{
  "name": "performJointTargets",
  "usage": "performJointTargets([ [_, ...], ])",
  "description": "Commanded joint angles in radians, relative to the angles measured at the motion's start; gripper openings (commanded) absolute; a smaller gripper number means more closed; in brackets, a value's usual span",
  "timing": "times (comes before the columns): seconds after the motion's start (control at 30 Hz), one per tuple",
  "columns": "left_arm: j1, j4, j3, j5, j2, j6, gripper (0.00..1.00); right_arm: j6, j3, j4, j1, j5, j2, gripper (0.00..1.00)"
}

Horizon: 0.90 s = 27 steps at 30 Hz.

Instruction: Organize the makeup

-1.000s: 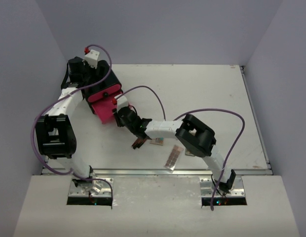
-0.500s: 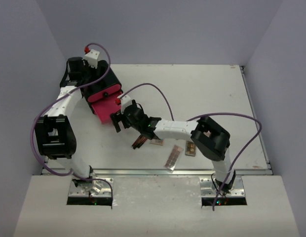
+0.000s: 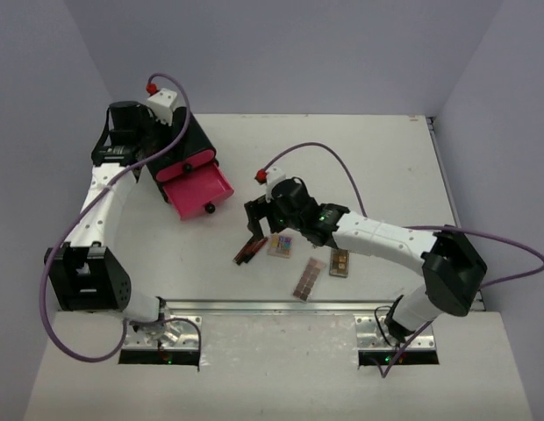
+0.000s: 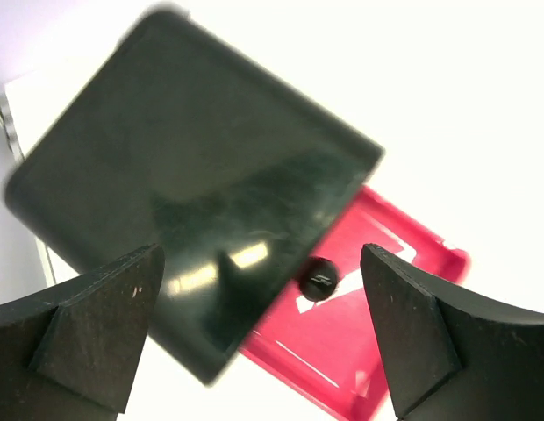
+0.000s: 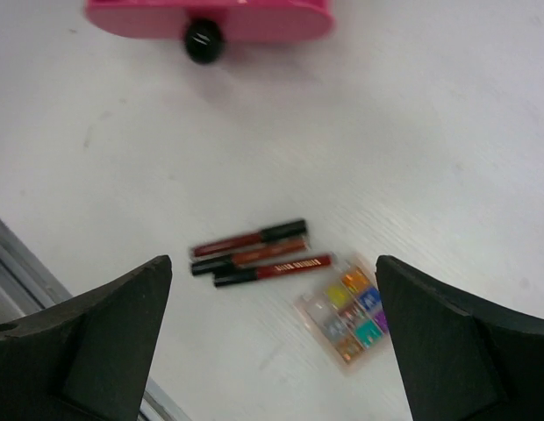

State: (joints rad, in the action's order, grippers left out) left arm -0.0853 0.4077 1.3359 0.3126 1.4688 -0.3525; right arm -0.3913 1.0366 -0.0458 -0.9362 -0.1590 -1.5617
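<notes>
The makeup lies on the white table in front of my right arm. Three slim dark and red sticks (image 5: 254, 254) (image 3: 246, 250) lie side by side, with a square multicolour palette (image 5: 349, 316) (image 3: 281, 245) just right of them. A long brownish palette (image 3: 309, 279) and a smaller one (image 3: 340, 262) lie further right. My right gripper (image 5: 274, 272) (image 3: 261, 221) hangs open above the sticks and holds nothing. My left gripper (image 4: 261, 259) (image 3: 136, 140) is open over the black box (image 4: 184, 219), touching nothing.
The black box (image 3: 171, 145) stands at the back left with its pink drawer (image 3: 196, 188) (image 4: 377, 289) pulled out toward the middle. The drawer's black knob (image 5: 204, 39) faces the sticks. A small black round thing (image 4: 318, 281) shows at the box's front edge. The metal table edge (image 3: 325, 307) runs close in front of the palettes.
My right gripper has opened and drawn back from the pink drawer to above the sticks. My left arm has risen over the black box.
</notes>
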Motion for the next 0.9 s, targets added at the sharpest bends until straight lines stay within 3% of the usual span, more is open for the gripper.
performJointTargets([
  [0.0, 0.122, 0.065, 0.022, 0.024, -0.137, -0.014, 0.91, -0.151, -0.114, -0.111, 0.179, 0.041, 0.133, 0.99],
  [0.13, 0.277, 0.172, -0.001, -0.038, -0.196, -0.068, 0.91, -0.154, -0.211, -0.143, 0.227, -0.146, 0.237, 0.99],
  [0.33, 0.4, 0.259, -0.042, -0.088, -0.211, -0.082, 0.87, -0.245, -0.279, -0.146, 0.345, -0.131, 0.283, 0.99],
  [0.53, 0.57, 0.27, -0.188, -0.164, -0.152, -0.093, 0.85, -0.323, -0.289, -0.148, 0.387, -0.176, 0.263, 0.99],
  [0.67, 0.62, 0.268, -0.254, -0.144, -0.092, -0.081, 0.84, -0.317, -0.288, -0.162, 0.39, -0.213, 0.256, 0.99],
  [0.87, 0.632, 0.155, -0.371, -0.139, 0.011, 0.003, 0.73, -0.344, -0.322, -0.181, 0.39, -0.228, 0.28, 0.99],
])
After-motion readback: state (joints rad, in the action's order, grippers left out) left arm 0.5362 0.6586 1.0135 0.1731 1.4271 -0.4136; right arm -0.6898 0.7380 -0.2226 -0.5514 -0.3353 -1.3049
